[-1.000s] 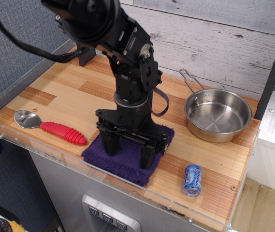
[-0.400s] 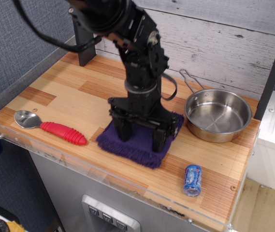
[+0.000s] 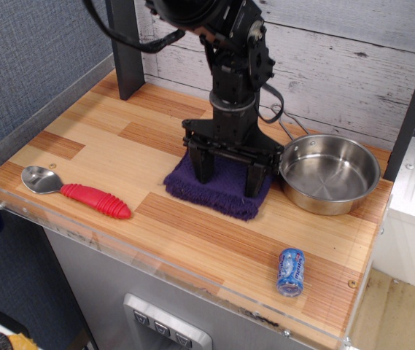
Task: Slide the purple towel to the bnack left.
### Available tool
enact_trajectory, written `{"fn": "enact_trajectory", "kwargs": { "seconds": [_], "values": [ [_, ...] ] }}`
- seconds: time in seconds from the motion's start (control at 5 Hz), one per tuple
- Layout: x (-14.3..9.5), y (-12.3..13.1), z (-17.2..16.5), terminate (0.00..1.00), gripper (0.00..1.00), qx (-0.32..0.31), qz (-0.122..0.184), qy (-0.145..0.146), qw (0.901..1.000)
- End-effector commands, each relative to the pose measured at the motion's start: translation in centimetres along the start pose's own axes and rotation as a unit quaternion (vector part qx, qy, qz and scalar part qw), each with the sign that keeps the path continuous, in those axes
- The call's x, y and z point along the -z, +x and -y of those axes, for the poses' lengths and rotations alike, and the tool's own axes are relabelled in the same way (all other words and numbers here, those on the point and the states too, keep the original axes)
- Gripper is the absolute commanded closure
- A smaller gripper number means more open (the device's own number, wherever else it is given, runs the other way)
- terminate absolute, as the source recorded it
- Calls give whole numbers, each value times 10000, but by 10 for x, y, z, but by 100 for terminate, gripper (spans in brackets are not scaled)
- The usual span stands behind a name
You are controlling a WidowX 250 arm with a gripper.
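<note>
The black two-fingered gripper (image 3: 226,168) stands with its jaws spread wide, both fingertips planted down on the dark purple folded terry-cloth towel (image 3: 220,191), one near the towel's left side and one near its right; nothing is pinched between them, the cloth is only pinned from above. The towel lies on the wooden-slat tabletop (image 3: 105,146) toward the middle-rear, its right edge touching or just beside the round stainless steel pan with a wire handle (image 3: 328,173); I cannot tell whether cloth and pan rim actually meet. Judgement: the slide is under way and not finished, since open board remains to the rear left, toward the dark upright post (image 3: 125,47). To do this step well, downward pressure should be held even on both fingertips so the cloth drags flat and does not bunch or pivot under one finger, and the direction of travel should carry away from the pan and toward that rear-left corner. Lifting too early would leave the towel short. The towel looks thick and soft, roughly square, with fuzzy frayed edges, most visible along the front; its surface appears flat, no obvious fold-over. A red-handled metal spoon (image 3: 72,191) at front left and a blue can (image 3: 291,271) lying at front right are well apart from the path.
</note>
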State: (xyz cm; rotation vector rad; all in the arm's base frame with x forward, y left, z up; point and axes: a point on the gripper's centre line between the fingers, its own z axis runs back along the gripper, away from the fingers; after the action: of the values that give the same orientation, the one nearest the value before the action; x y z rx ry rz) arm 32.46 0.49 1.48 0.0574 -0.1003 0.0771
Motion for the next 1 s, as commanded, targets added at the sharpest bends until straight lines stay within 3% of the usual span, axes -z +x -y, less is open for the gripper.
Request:
{"fn": "enact_trajectory", "kwargs": {
  "seconds": [0.0, 0.4, 0.8],
  "values": [
    [2, 27, -29, 0, 0, -319, 62, 108, 9994],
    [4, 47, -63, 0, 0, -630, 62, 220, 9978],
    [-3, 49, -96, 0, 0, -1015, 21, 416, 9940]
  ]
}}
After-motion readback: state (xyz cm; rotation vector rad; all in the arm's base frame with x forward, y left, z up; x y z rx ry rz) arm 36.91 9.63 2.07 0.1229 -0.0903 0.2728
